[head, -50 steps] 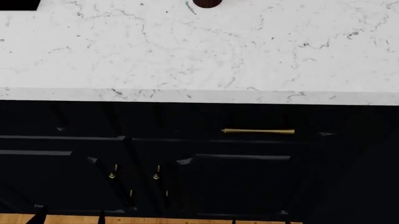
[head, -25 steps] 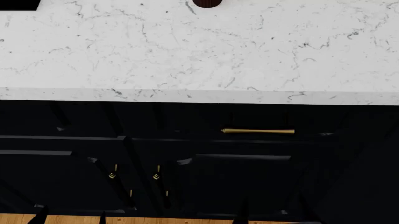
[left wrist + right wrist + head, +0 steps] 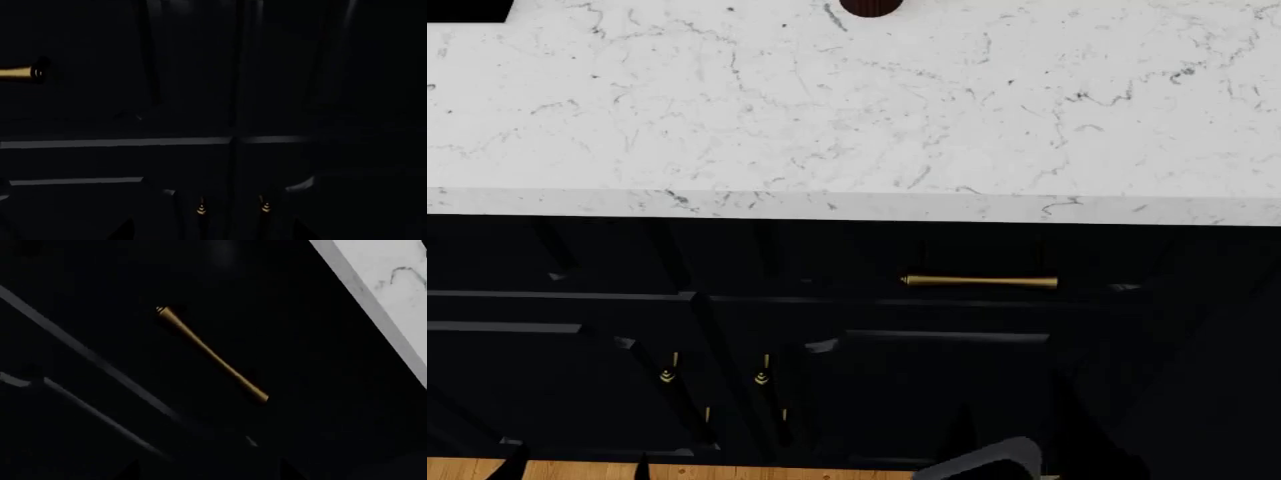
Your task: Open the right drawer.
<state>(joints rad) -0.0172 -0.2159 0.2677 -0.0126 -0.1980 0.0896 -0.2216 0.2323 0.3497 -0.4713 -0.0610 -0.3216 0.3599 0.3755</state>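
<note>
The right drawer is a shallow black front under the marble counter, shut flush. Its slim brass bar handle lies level in the head view and runs slantwise in the right wrist view. My right gripper is open and empty, below and short of the handle, with only dark fingertips showing. Its grey wrist shows at the head view's lower edge. My left gripper is open and empty, facing the cabinet doors to the left.
The white marble countertop overhangs the drawers, with a dark round object at its far edge. Two panelled black doors with small brass knobs stand below. Another brass bar end shows in the left wrist view. Wood floor lies beneath.
My right arm has risen into the bottom of the head view, towards the brass handle. The drawer and the left arm have not moved.
</note>
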